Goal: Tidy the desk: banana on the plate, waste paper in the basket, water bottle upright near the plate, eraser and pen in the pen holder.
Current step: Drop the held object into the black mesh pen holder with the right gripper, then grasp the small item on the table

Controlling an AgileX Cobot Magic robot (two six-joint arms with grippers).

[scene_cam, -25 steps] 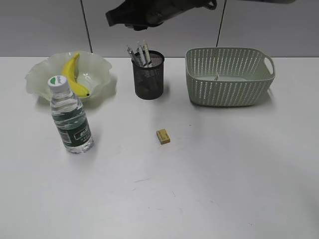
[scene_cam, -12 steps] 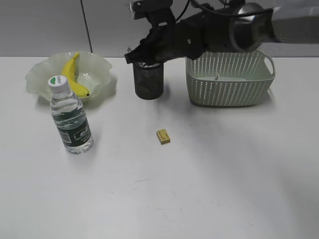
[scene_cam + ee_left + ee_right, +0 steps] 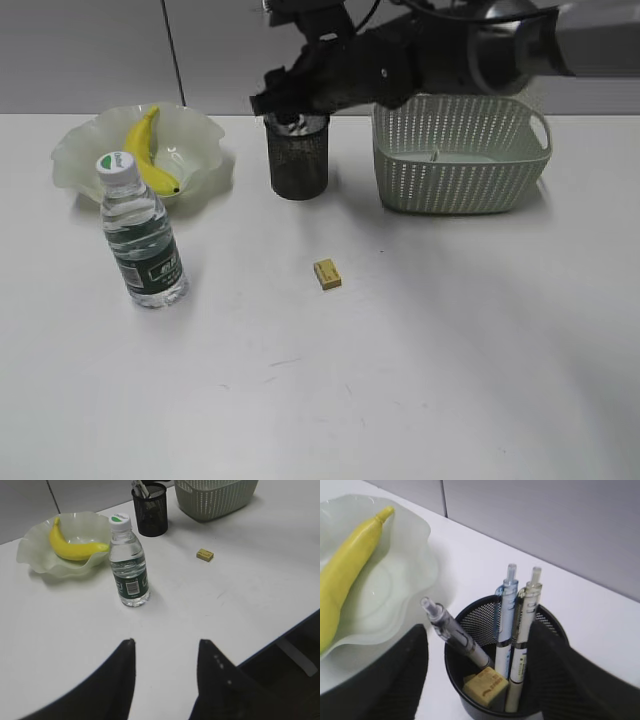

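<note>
Right gripper (image 3: 476, 675) sat over the pen holder (image 3: 297, 158) and had just spread its jaws, eraser (image 3: 485, 683) dropped inside beside the pens (image 3: 512, 625); another eraser (image 3: 327, 274) lay on the desk (image 3: 450, 350); left gripper (image 3: 165, 652) hung part-spread, empty.

left pincer (image 3: 165, 645): jaws apart, empty, hovering high | right pincer (image 3: 475, 675): jaws spread, nothing held

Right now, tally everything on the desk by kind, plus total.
Pens: 3
Erasers: 2, one loose, one in the pen holder
Banana: 1
Plate: 1
Water bottle: 1
Pen holder: 1
Basket: 1
Total: 10
</note>
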